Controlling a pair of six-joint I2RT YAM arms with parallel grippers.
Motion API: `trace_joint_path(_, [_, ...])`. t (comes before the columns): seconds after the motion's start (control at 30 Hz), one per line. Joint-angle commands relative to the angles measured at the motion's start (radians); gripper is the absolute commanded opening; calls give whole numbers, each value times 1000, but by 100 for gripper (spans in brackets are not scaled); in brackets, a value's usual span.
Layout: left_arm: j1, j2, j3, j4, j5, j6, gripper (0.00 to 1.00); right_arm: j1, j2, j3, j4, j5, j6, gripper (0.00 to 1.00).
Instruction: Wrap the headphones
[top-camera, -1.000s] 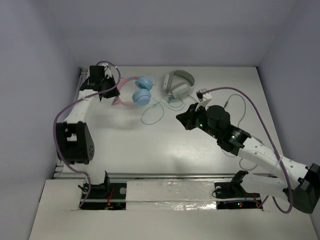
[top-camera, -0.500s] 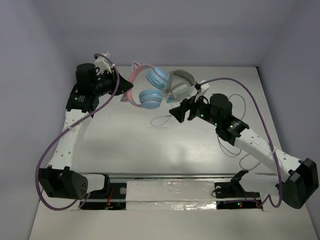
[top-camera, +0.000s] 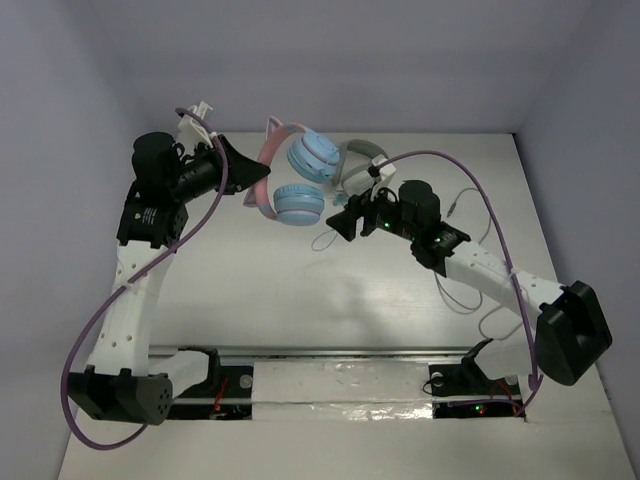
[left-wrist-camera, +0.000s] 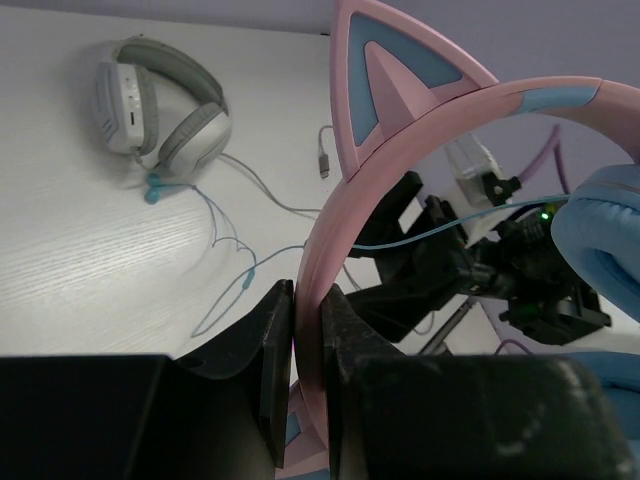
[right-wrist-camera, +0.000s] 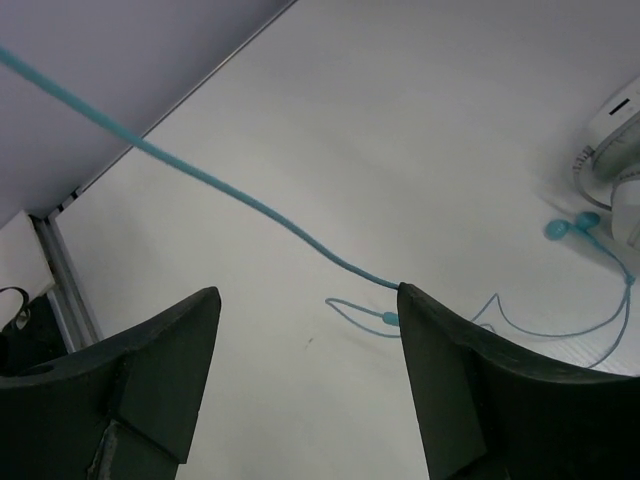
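Observation:
The headphones hang above the table with two light-blue ear cups (top-camera: 300, 203) and a pink cat-ear headband (left-wrist-camera: 400, 150). My left gripper (top-camera: 247, 172) is shut on the headband, which is pinched between its fingers (left-wrist-camera: 308, 310). The thin light-blue cable (left-wrist-camera: 420, 235) runs from the cups toward my right gripper (top-camera: 342, 222), just right of the lower cup. In the right wrist view that gripper (right-wrist-camera: 305, 300) is open. The cable (right-wrist-camera: 250, 205) crosses in front of it and meets the tip of its right finger (right-wrist-camera: 450, 360), unclamped. The slack loops on the table (right-wrist-camera: 440, 322).
White and grey headphones (top-camera: 362, 160) lie on the table behind the right gripper, and their grey cable (top-camera: 470, 215) loops to the right. A teal cable end (right-wrist-camera: 565, 228) lies next to them. The side walls and back wall enclose the table.
The left arm has lifted the headphones off the table and carried them right. The right gripper, shut a second ago, has opened and moved left and back toward the cups.

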Motion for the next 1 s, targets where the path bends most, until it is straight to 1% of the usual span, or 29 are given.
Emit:
trace_joint_path(0.0, [-2, -45, 36, 95, 75, -70, 0, -4, 22, 24, 134, -54, -4, 76])
trace_joint_path(0.07, [-2, -57, 35, 111, 98, -94, 0, -4, 39, 25, 155, -47, 2, 74])
trace_joint_path(0.17, [-2, -72, 50, 93, 87, -90, 0, -13, 41, 10, 197, -27, 11, 73])
trace_joint_path(0.3, [-2, -77, 82, 84, 96, -97, 0, -13, 36, -6, 228, -42, 21, 72])
trace_joint_path(0.37, [-2, -86, 88, 91, 96, -107, 0, -13, 47, -9, 246, -47, 31, 66])
trace_joint_path(0.43, [-11, -89, 96, 96, 101, -123, 0, -13, 54, -21, 283, -68, 45, 64])
trace_joint_path(0.47, [-11, -92, 98, 108, 101, -131, 0, -13, 64, -27, 300, -73, 63, 60])
trace_joint_path(0.53, [-11, -92, 90, 125, 109, -159, 0, -13, 73, -47, 350, -83, 82, 58])
trace_joint_path(0.63, [-11, -98, 61, 180, 113, -211, 0, -13, 94, -50, 393, -87, 116, 42])
trace_joint_path(0.67, [-11, -101, 53, 200, 110, -222, 0, -13, 99, -46, 398, -90, 132, 27])
trace_joint_path(0.7, [-11, -103, 32, 214, 109, -234, 0, -13, 102, -44, 401, -90, 142, 18])
trace_joint_path(0.73, [-11, -106, 17, 236, 107, -270, 0, -13, 100, -44, 418, -91, 154, 12])
trace_joint_path(0.77, [-11, -112, -3, 289, 110, -295, 0, -13, 99, -48, 435, -87, 180, 4])
trace_joint_path(0.83, [-11, -120, -69, 352, 113, -347, 0, -13, 91, -70, 473, -82, 205, 0])
trace_joint_path(0.87, [-11, -124, -97, 427, 113, -410, 0, -13, 93, -73, 476, -82, 227, 0])
trace_joint_path(0.9, [-20, -125, -143, 461, 113, -439, 0, -13, 94, -73, 476, -77, 231, 0])
trace_joint_path(0.97, [-29, -128, -181, 556, 93, -517, 0, 2, 105, -70, 461, -42, 237, 0])
